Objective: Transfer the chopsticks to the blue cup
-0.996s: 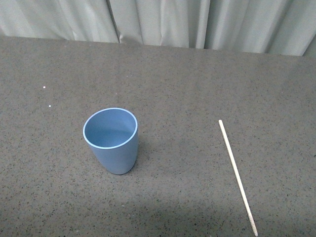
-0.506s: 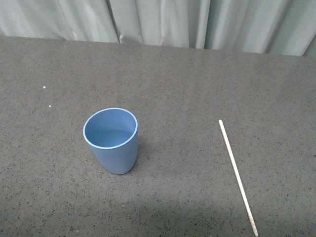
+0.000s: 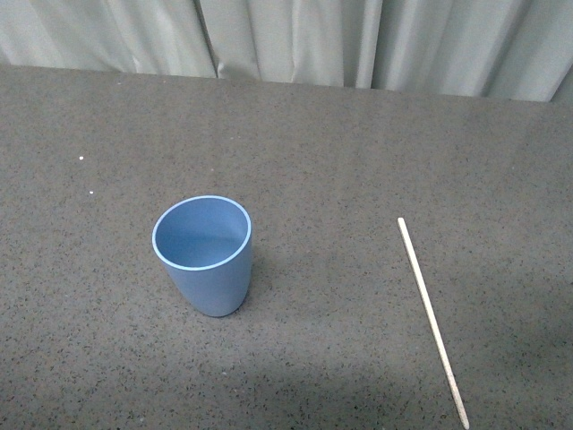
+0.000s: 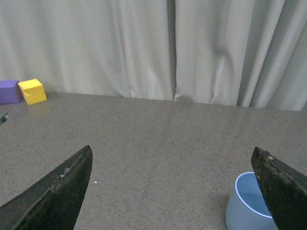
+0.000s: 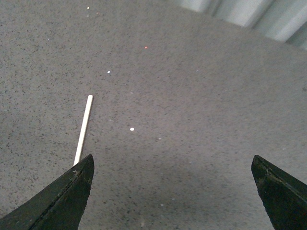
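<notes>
The blue cup (image 3: 203, 256) stands upright and empty on the grey table, left of centre in the front view. The chopstick (image 3: 431, 319), one pale cream stick, lies flat on the table to the cup's right, running toward the near edge. Neither arm shows in the front view. My left gripper (image 4: 172, 191) is open and empty above the table; the blue cup (image 4: 249, 203) sits by one of its fingers (image 4: 283, 189), partly hidden by it. My right gripper (image 5: 171, 191) is open and empty above the table; the chopstick (image 5: 83, 129) lies by one finger (image 5: 62, 199), its near end hidden behind it.
A yellow block (image 4: 32, 91) and a purple block (image 4: 8, 91) sit at the table's far edge in the left wrist view. Pale curtains (image 3: 295, 40) hang behind the table. Small white specks (image 3: 81, 159) dot the tabletop.
The front view has shifted by a pixel or two; the cup and the chopstick lie where they were.
</notes>
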Available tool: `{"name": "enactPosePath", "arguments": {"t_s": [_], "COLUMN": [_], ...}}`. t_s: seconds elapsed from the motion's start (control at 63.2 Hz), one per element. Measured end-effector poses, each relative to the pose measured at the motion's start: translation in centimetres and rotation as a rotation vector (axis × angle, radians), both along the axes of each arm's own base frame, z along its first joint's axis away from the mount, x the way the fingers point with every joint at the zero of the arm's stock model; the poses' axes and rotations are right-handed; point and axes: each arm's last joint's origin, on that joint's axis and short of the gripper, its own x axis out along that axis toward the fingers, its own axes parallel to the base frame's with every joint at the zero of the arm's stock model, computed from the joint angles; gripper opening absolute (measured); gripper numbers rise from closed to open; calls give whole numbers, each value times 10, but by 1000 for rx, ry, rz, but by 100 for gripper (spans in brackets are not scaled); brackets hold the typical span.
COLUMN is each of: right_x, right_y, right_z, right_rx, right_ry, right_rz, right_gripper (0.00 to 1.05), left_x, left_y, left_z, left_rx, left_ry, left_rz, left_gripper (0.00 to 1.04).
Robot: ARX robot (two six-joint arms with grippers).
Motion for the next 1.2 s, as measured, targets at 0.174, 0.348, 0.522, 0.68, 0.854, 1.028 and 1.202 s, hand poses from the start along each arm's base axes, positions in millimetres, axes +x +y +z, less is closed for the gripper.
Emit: {"name": "enactPosePath", "arguments": {"t_s": [0.174, 0.348, 0.522, 0.68, 0.854, 1.028, 1.202], "right_x": [32, 65, 84, 96, 105, 109, 111], "right_y": [18, 34, 43, 52, 63, 66, 68], "right_z": [-30, -63, -76, -86, -94, -97, -99], "right_rx": [70, 113, 164, 176, 149, 128, 116], "right_ry": [204, 401, 506, 564, 601, 635, 649], "right_rz": [-22, -79, -95, -99, -94, -91, -92], "right_gripper": [95, 95, 95, 95, 95, 75, 50], "left_x": [0, 0, 0, 0, 0, 0, 0], "left_y": [0, 0, 0, 0, 0, 0, 0], "left_z": [0, 0, 0, 0, 0, 0, 0], "left_rx": [0, 0, 0, 0, 0, 0, 0], "left_ry": [0, 0, 0, 0, 0, 0, 0], "left_rz": [0, 0, 0, 0, 0, 0, 0], "left_gripper": [98, 98, 98, 98, 98, 98, 98]}}
